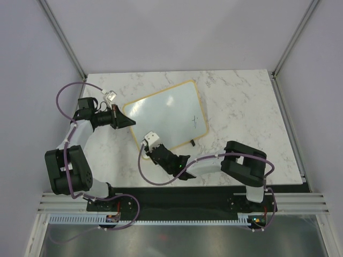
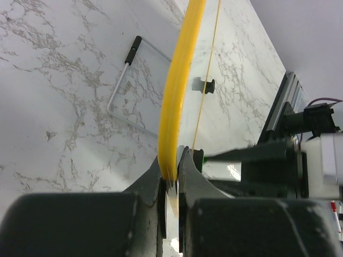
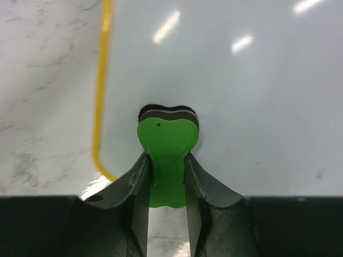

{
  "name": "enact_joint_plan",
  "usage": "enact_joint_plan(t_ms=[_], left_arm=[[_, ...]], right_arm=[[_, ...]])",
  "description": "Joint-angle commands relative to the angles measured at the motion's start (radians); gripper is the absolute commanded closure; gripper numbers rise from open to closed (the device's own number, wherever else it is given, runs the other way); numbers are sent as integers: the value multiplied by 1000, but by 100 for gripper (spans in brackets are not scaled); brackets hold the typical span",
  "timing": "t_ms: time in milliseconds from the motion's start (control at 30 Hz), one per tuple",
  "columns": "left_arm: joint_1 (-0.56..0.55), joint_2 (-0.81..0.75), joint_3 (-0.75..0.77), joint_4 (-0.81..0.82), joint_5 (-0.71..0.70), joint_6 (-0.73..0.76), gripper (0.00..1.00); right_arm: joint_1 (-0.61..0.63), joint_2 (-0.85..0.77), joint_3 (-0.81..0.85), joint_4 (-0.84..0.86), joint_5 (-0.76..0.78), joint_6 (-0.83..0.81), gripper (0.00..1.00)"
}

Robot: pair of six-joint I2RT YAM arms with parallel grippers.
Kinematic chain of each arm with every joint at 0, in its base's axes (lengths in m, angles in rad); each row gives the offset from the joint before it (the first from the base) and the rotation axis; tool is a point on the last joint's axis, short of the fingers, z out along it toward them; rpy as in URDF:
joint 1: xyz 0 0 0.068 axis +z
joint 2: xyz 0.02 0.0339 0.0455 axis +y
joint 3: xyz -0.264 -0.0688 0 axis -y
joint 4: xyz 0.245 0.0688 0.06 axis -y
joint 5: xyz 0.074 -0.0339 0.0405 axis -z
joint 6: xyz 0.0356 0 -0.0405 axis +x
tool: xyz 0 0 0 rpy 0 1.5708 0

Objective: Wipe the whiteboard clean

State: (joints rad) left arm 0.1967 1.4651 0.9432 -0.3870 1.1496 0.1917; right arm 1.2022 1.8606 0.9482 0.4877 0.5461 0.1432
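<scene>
Marble table (image 1: pixel 241 96) carries the whiteboard (image 1: pixel 166 112), set askew near the middle; thin yellow frame all round; a few small black pen marks (image 1: pixel 195 120) on the right part of the white face; one small black foot (image 1: pixel 193 143) pokes out at the near edge.

Left gripper (image 2: pixel 171 166) closed on the board's left rim, the yellow frame pinched between both fingers.

Right gripper (image 3: pixel 167 160) clamped on a green eraser (image 3: pixel 167 142); its dark felt end appears to lie against the white face just inside the near-left corner, well apart from the pen marks; the right forearm lies over the table in front of the board's near edge.

Left wrist view: a bent wire (image 2: pixel 126 80) with a black tip shows beside the frame; cannot tell whether it rests on the table or is fixed to the board.

Purple cables (image 1: pixel 63 96) loop off both arms; none crosses the board face.
</scene>
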Motion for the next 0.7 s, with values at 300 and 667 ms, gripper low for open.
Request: enact_joint_plan(t_ms=[300, 667], left_arm=[[-3, -29, 26, 100, -240, 204, 98], [-2, -15, 29, 100, -246, 215, 98]], right_arm=[[-59, -10, 14, 17, 47, 16, 100], [-391, -281, -299, 12, 104, 153, 100]])
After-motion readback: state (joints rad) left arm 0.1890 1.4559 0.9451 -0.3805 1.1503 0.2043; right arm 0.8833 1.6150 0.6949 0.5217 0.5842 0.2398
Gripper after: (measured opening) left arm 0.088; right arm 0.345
